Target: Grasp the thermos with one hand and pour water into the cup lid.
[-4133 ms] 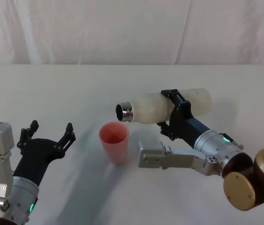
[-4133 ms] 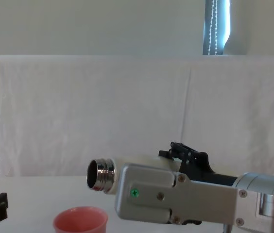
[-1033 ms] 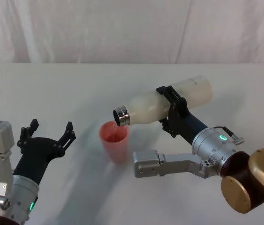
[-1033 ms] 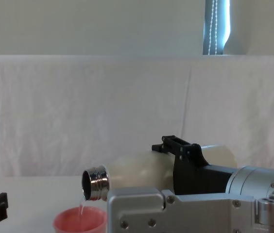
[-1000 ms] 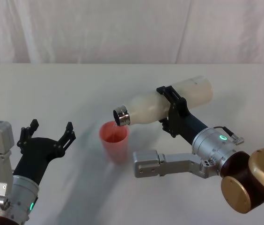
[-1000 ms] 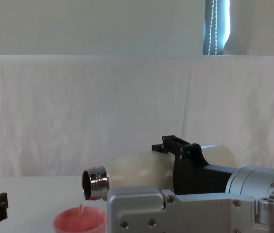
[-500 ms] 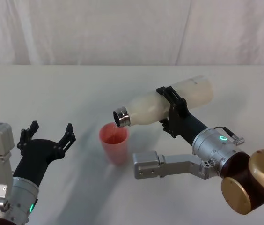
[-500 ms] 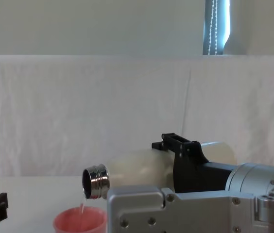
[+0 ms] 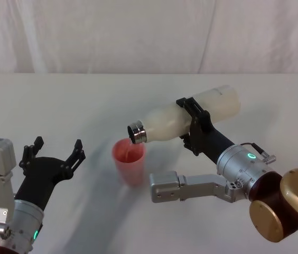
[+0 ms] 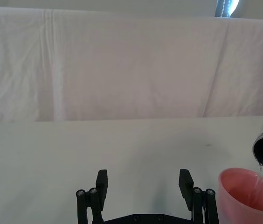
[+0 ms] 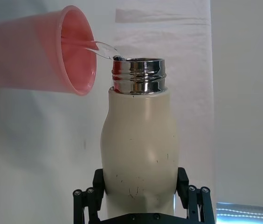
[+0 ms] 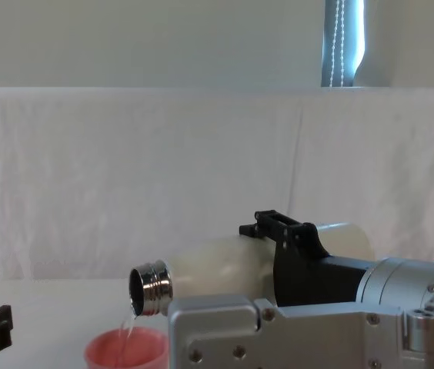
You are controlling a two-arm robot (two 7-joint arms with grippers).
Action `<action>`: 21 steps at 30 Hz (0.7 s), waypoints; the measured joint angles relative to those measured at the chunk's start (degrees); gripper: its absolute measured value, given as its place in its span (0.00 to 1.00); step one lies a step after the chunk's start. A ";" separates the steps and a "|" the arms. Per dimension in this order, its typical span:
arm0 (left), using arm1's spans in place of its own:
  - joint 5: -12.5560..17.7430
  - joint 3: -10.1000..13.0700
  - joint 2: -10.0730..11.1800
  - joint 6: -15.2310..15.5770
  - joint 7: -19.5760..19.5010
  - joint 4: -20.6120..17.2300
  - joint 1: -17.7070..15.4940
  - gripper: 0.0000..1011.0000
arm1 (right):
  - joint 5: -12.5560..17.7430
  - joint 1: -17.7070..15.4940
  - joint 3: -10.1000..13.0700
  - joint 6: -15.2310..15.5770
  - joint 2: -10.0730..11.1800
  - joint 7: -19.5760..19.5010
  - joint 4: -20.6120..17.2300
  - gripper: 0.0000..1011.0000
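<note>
Thermos (image 9: 183,119) held off the white table (image 9: 85,100) by the right gripper (image 9: 195,126), whose black fingers are clamped around the cream body near its middle, one on each side as the right wrist view shows. It is tipped well past level, base raised toward the right and the chrome neck (image 9: 136,132) lowered to the left, so that the open mouth hangs just above the far rim of the cup lid (image 9: 129,159). A thin clear stream of water (image 12: 127,329) runs from the lower lip of the neck down into the pink cup, seen in the chest view and also in the left wrist view, where it falls inside the cup's right wall. The cup lid stands upright on the table, between the two arms and touching neither. The left gripper (image 9: 53,154) rests low at the left, well apart from the cup, its fingers spread wide and holding nothing
</note>
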 joint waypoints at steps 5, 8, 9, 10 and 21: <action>0.00 0.00 0.00 0.00 0.00 0.00 0.00 0.99 | -0.05 0.00 0.00 0.00 0.11 0.02 -0.06 0.94; 0.00 0.00 0.00 0.00 0.00 0.00 0.00 0.99 | -0.11 0.00 0.00 0.04 0.12 0.02 -0.06 0.94; 0.00 0.00 0.00 0.00 0.00 0.00 0.00 0.99 | -0.12 0.00 0.00 0.04 0.13 0.02 -0.07 0.94; 0.00 0.00 0.00 0.00 0.00 0.00 0.00 0.99 | -0.17 0.00 0.00 0.05 0.14 0.02 -0.07 0.94; 0.00 0.00 0.00 0.00 0.00 0.00 0.00 0.99 | -0.32 0.07 0.00 0.12 0.23 0.07 -0.09 0.94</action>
